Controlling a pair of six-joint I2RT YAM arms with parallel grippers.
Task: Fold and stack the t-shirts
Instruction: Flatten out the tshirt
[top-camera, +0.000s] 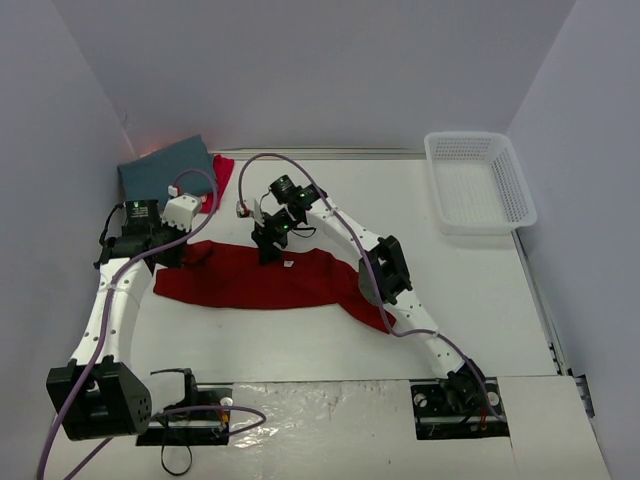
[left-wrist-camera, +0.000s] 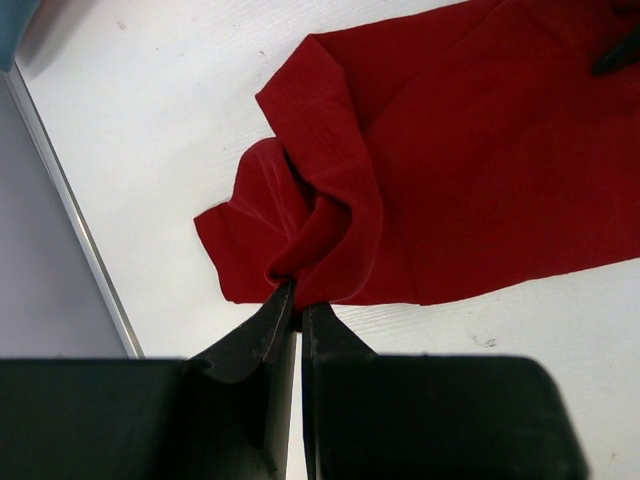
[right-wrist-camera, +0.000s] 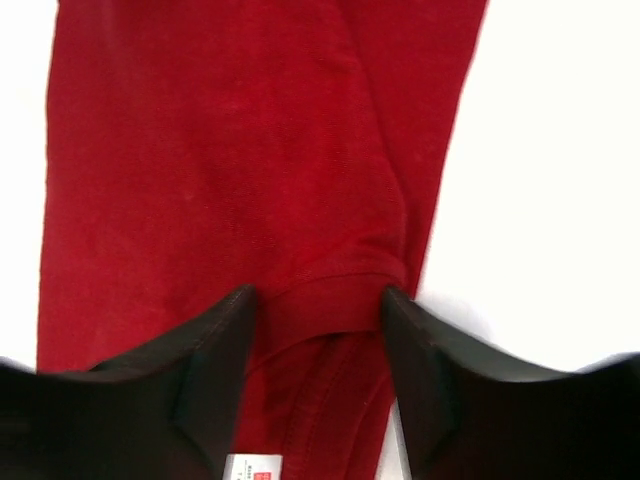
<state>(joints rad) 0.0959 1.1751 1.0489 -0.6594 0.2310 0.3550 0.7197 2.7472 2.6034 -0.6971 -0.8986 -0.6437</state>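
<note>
The deep red short-sleeved cloth t-shirt is lying as a long band across the middle of the white tabletop. The left pincer is pinching a bunched corner of it tight. The right pincer is standing half-wide, its jaws straddling the collar band without clamping it. If it is catching only one layer, or the left bunch is slipping, the fold is likely coming out crooked.
</note>
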